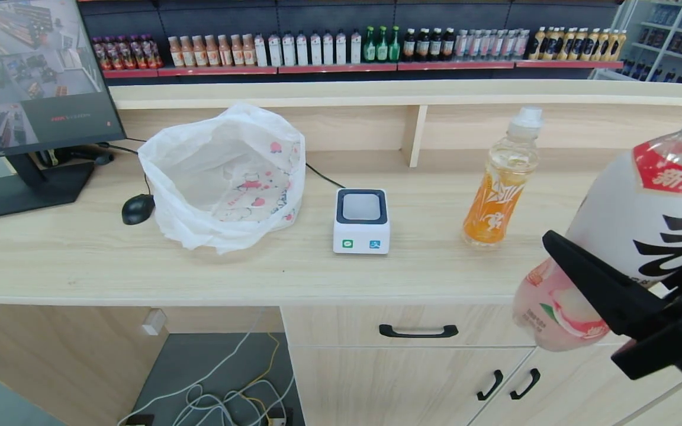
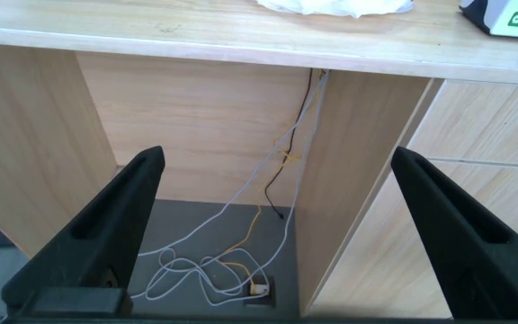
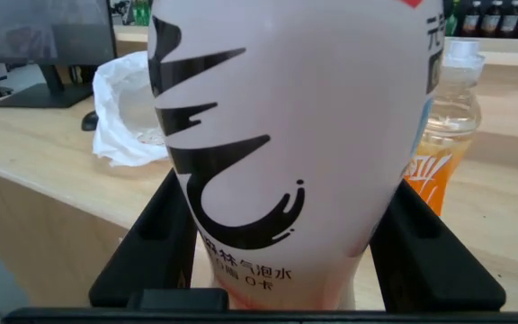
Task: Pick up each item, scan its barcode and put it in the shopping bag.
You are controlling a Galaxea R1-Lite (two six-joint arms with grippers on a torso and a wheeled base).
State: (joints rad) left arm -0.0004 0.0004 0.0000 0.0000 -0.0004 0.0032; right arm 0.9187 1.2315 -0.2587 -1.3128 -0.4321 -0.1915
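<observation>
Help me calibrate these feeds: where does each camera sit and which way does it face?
Head view: high, looking down at the counter; right gripper holding the pink bottle at right.
Left wrist view: in front of the counter, above top level, facing the cable recess; open left gripper frames it.
Right wrist view: behind the right gripper, facing the pink bottle.
Shared: shopping bag and orange bottle, head and right wrist views.

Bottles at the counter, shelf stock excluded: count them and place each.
2. An orange bottle stands on the counter right of the scanner; a pink-and-white bottle is clamped in the right gripper.
</observation>
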